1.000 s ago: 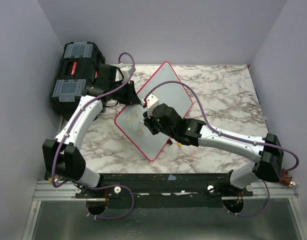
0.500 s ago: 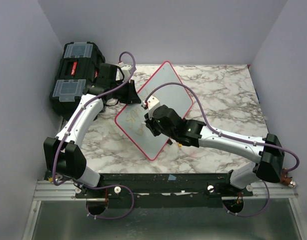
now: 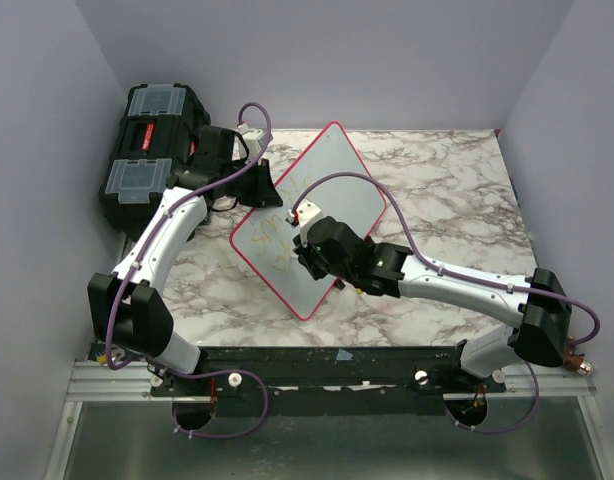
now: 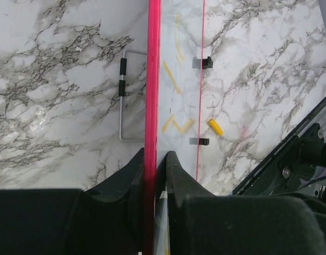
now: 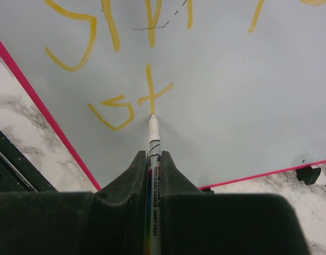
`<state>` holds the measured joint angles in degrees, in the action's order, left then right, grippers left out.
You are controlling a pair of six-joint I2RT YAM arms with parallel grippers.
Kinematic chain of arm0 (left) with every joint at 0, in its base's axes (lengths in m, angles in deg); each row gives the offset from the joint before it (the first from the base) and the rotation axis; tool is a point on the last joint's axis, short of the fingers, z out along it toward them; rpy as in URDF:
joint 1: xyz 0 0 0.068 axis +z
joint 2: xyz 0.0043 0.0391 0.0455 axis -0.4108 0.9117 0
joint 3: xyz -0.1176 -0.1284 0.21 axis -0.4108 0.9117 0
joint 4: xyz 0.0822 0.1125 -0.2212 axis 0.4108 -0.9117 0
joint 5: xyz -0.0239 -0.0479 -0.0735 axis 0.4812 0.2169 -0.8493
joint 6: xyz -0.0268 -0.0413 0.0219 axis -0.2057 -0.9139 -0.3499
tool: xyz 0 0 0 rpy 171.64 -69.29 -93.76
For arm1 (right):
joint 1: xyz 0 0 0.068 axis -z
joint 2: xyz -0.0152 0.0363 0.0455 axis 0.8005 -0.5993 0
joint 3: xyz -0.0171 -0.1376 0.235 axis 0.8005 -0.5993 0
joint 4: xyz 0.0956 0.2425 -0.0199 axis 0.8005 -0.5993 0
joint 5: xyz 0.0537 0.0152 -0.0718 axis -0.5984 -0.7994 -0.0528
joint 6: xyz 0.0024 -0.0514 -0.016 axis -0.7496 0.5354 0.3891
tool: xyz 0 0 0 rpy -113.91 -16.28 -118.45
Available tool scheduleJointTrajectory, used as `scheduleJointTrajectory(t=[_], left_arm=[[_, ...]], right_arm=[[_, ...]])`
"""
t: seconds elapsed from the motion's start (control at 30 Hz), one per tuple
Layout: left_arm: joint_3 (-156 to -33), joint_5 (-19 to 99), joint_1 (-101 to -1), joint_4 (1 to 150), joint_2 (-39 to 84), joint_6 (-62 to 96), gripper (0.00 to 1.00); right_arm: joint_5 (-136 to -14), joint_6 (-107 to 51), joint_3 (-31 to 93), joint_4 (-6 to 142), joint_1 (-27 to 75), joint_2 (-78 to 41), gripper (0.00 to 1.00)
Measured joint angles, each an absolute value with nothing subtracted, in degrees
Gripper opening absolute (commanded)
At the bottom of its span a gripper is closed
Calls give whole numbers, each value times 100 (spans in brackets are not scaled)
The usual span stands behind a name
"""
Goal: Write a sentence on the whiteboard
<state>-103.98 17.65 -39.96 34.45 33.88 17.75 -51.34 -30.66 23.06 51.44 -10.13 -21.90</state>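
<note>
Your right gripper [image 5: 152,155] clamped the marker [image 5: 153,139], seemingly touching the board [image 5: 232,106] your left gripper [image 4: 155,157] pinched, so you needed light, even strokes.

- Whiteboard [image 3: 342,190]: glossy white face, thin pink-red frame. Clips [image 4: 205,62] black.
- Sentence [image 5: 152,90]: yellow-orange strokes.
- Marker [image 5: 153,143]: white barrel, black print, dark bands near the tip.
- Surface [image 3: 447,180]: white marble pattern, grey-black veins.
- Toolbox [image 3: 152,150]: black, translucent grey lids, red latch.
- Left arm [image 3: 162,245], right arm [image 3: 467,285]: white shells, black joints.
- Left end effector [image 4: 155,156], right end effector [image 5: 153,155]: matte black.
- Cables [image 3: 255,112]: purple.
- Walls [image 3: 387,60]: pale lavender.
- Small cap [image 4: 215,126]: yellow.
</note>
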Motion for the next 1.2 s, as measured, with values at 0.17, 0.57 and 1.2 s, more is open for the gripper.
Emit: scheduleJointTrajectory(t=[0.17,0.57,1.2], left_arm=[[-10398,1763,-3996,3447,3390,1775,0],[-10398,1765,-3996,3456,3390,1775,0],[-10411,1763,-3998,3453,3399,1757,0]], right_arm=[[-5130,-3103,2278,5052,-1013,-2186,1],[-4867,-3125,2304,5026,-1024,-2223,1],[-4371,-2991,2446,4963,-1021,-2334,1]])
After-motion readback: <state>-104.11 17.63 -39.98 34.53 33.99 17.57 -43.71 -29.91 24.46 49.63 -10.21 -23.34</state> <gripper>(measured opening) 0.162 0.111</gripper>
